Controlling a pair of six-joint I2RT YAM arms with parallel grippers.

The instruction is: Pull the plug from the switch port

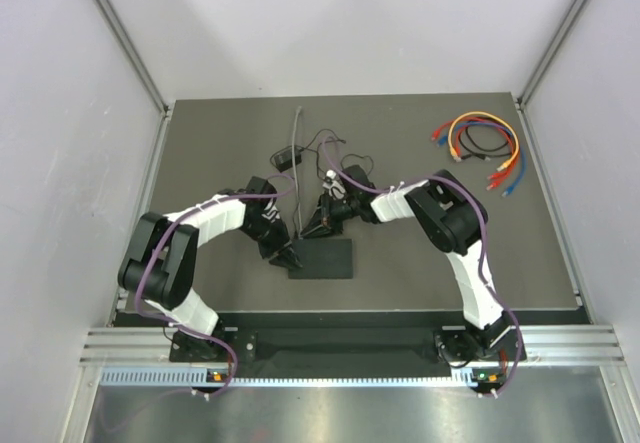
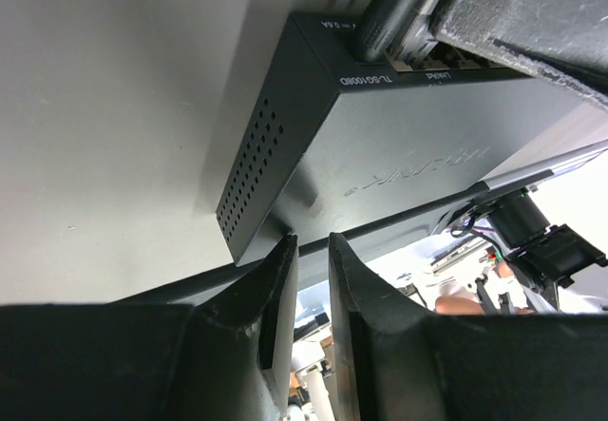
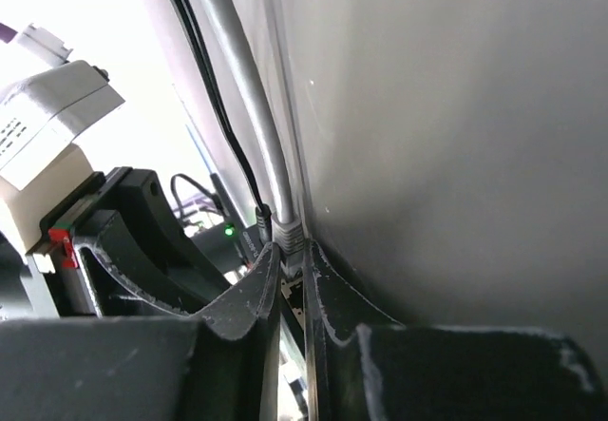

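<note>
- Where I look down, the switch [image 1: 322,259] lies mid-table, towards the front edge.
- Left gripper [image 2: 312,250]: jaws narrow, at the switch's left corner.
- Right gripper [image 3: 293,267]: pinching the grey plug [image 3: 291,239] at the far edge.

1. Evenly and softly lit from above in the top view; only faint shadows on the bench [image 1: 200,163] beside the left fingers [image 1: 287,259] and right fingers [image 1: 318,225].
2. Blown out to white just right of the left fingers [image 2: 285,293] in the left wrist view; switch [image 2: 399,155] beyond them dim but readable, its print sharp.
3. Overexposed upper left of the right fingers [image 3: 266,288] in the right wrist view; fingers close and slightly soft, grey cable [image 3: 247,107] above them in focus.
</note>
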